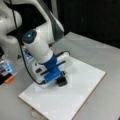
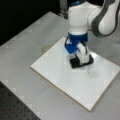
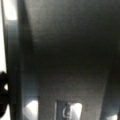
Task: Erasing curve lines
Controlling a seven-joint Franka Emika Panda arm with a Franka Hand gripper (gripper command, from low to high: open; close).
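A white board (image 1: 82, 90) (image 2: 60, 72) lies flat on the grey table. My gripper (image 1: 60, 77) (image 2: 82, 60) is low over the board's middle, shut on a black eraser block (image 1: 61, 82) (image 2: 77, 63) that rests against the board surface. In a front view, a short thin dark trace of the curve lines (image 2: 89, 70) shows just below the eraser's right end. No line shows on the board in the front view where the arm comes from the left. In the wrist view the dark eraser (image 3: 65, 55) fills nearly everything, with a strip of white board (image 3: 3, 50) at the left edge.
The arm's white body (image 1: 37, 42) (image 2: 105, 17) leans over the board's back part. An orange item (image 1: 10, 79) and a blue-lit device (image 1: 7, 67) sit at a front view's left. A dark perforated surface (image 2: 15, 105) borders the table.
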